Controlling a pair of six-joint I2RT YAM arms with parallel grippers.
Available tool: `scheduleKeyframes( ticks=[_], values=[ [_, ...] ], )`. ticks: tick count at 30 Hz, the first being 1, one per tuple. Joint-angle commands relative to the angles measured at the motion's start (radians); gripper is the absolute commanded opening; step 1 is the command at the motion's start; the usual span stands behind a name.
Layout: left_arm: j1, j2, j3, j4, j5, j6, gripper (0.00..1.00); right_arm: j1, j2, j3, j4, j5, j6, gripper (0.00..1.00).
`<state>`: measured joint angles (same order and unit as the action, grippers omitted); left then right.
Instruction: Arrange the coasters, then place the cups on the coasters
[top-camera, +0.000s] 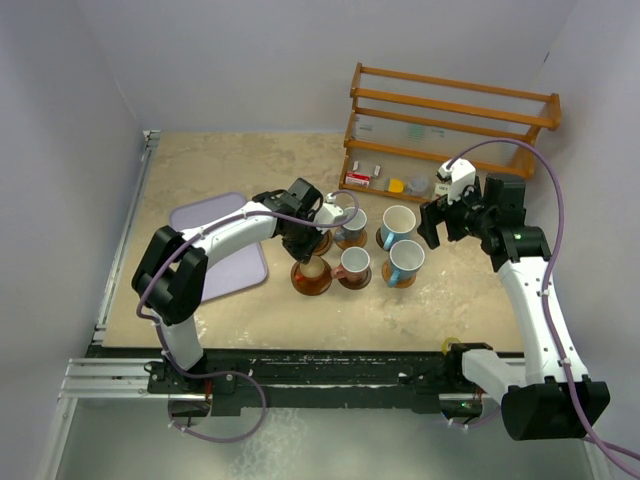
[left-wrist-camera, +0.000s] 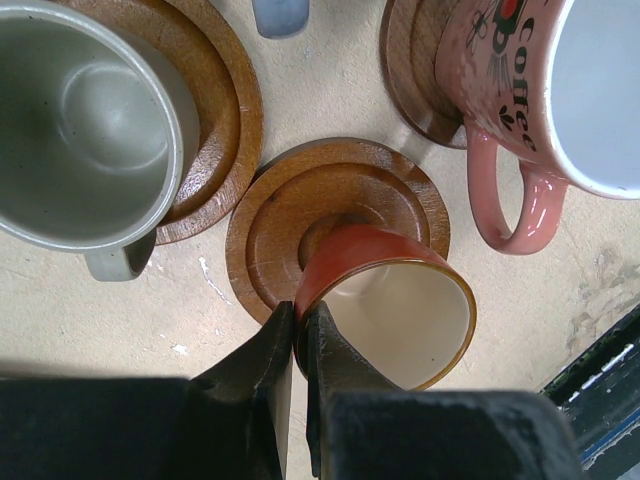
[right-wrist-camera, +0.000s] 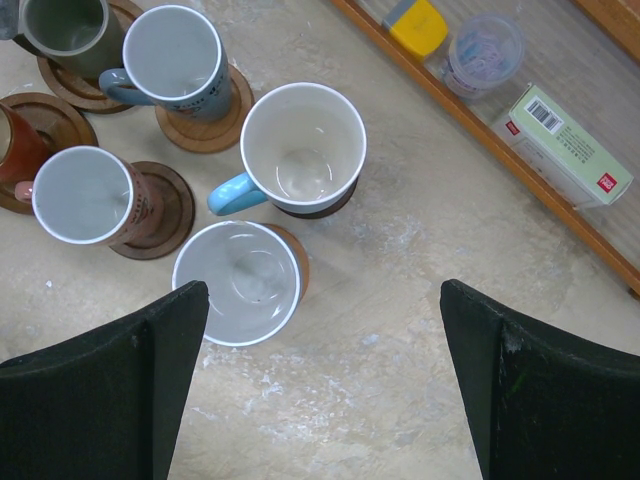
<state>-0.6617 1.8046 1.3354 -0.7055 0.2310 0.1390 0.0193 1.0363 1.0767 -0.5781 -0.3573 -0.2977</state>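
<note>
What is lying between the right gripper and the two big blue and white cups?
Only bare tabletop; the top view shows nothing else between the open right gripper and those cups.

Copper-orange cup (left-wrist-camera: 385, 300): glossy red-orange outside, cream inside. Coaster (left-wrist-camera: 290, 215) beneath it: mid-brown wood with concentric rings. Pink cup (left-wrist-camera: 500, 80): black lettering, white interior. Grey-green cup (left-wrist-camera: 80, 120): uniform, unpatterned. Tall cup (right-wrist-camera: 300, 150): white with a light-blue handle. Surface (right-wrist-camera: 400, 300): mottled beige. Tray (top-camera: 205, 215): lavender. Rack (top-camera: 450, 107): orange-brown wood.
</note>
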Motion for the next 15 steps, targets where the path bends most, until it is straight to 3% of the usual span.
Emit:
scheduleKeyframes(
  ticks=[1,15],
  values=[
    [0.001,-0.009,0.018,0.015,0.005,-0.011,0.03,0.001,-0.001,0.002,0.020,-0.002,-0.006,1.00],
    [0.002,0.007,0.008,0.032,0.008,-0.016,0.03,0.002,-0.005,0.002,0.020,-0.005,-0.004,1.00]
  ],
)
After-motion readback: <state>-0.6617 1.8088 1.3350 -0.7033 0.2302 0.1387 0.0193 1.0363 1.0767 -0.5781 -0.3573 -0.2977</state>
